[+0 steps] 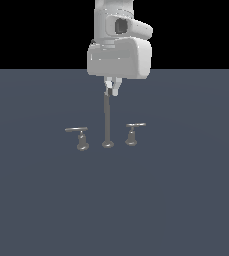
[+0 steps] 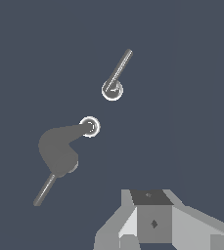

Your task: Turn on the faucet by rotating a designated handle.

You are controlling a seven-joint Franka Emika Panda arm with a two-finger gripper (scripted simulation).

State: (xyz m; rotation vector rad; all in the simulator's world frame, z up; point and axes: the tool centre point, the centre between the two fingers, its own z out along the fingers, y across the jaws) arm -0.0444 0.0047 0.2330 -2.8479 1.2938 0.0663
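Bench: dark grey bench [image 1: 186, 210], black backdrop.
Jaws: pressed nearly together, empty, above faucet [image 1: 107, 125].
Progress: designated handle [image 1: 134, 126] untouched (turning remains).

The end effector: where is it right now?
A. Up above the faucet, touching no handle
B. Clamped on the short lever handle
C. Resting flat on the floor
A: the end effector hangs high by the top of the tall post, well clear of the designated handle.
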